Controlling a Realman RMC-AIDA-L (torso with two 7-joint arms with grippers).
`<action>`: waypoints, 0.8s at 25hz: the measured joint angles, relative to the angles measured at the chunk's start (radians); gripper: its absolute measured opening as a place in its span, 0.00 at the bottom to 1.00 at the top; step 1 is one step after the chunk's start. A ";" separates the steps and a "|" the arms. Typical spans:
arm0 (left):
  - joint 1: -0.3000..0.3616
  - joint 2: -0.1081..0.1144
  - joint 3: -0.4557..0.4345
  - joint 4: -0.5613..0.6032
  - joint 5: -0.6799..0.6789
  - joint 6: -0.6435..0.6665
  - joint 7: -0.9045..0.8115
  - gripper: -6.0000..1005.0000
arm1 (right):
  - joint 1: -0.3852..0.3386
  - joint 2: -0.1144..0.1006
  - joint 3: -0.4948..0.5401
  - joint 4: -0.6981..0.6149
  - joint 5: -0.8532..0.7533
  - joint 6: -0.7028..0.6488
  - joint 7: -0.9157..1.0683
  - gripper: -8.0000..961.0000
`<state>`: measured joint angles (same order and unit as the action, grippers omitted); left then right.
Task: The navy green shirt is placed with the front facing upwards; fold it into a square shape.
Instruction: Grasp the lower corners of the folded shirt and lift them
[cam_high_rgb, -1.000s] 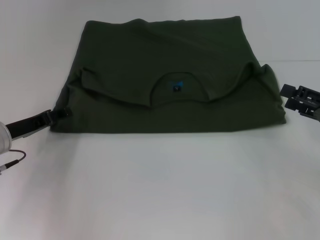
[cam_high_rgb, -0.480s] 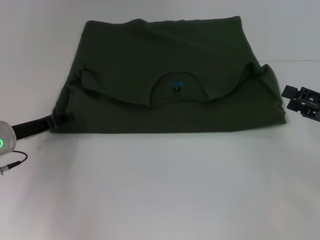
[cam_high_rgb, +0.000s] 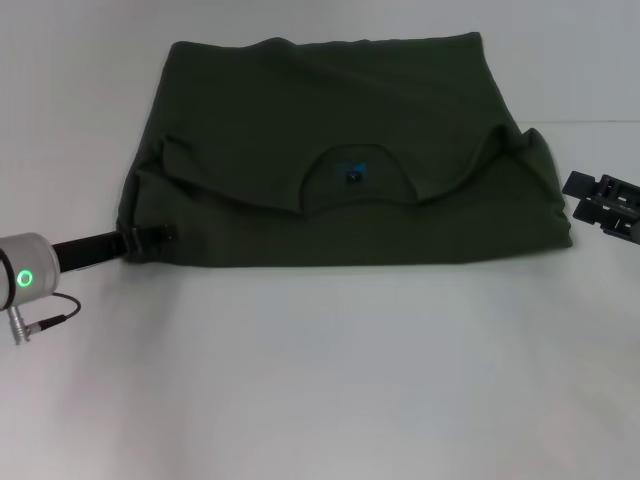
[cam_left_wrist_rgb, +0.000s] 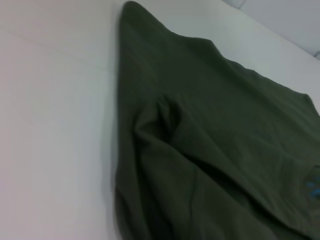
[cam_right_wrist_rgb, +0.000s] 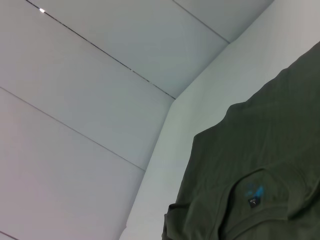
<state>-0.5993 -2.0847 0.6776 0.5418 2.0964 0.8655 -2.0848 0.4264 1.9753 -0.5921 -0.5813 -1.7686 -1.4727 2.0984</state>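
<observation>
The navy green shirt (cam_high_rgb: 330, 130) lies on the white table (cam_high_rgb: 330, 380), folded into a wide rectangle. A flap lies over its middle, where the round neck shows a small blue label (cam_high_rgb: 353, 172). My left gripper (cam_high_rgb: 160, 236) is low at the shirt's near left corner, its tip over the fabric edge. My right gripper (cam_high_rgb: 590, 197) hovers just off the shirt's right edge, apart from the cloth. The left wrist view looks along the shirt (cam_left_wrist_rgb: 210, 150) and its folded sleeve. The right wrist view shows the shirt (cam_right_wrist_rgb: 260, 165) and label (cam_right_wrist_rgb: 252, 192) from afar.
Bare white table surrounds the shirt, with a broad stretch in front of it. A cable (cam_high_rgb: 45, 318) hangs from the left arm's wrist (cam_high_rgb: 25, 275). Pale wall panels (cam_right_wrist_rgb: 100, 100) rise behind the table.
The left arm has slid to the right, bringing its gripper further in over the shirt's near left corner. The right gripper and the shirt have hardly moved.
</observation>
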 joint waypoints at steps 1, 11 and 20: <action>-0.001 0.000 0.001 0.001 0.000 0.000 -0.002 0.64 | 0.000 0.000 0.000 0.000 0.000 0.000 0.000 0.87; 0.004 0.000 0.001 0.031 -0.002 0.010 -0.011 0.55 | 0.002 0.003 0.020 0.000 0.000 -0.004 0.000 0.87; 0.003 0.002 0.001 0.033 -0.001 0.008 -0.015 0.18 | 0.006 -0.007 0.014 0.000 -0.012 -0.008 0.003 0.87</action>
<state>-0.5966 -2.0822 0.6789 0.5753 2.0955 0.8730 -2.1000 0.4323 1.9685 -0.5785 -0.5813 -1.7805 -1.4802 2.1016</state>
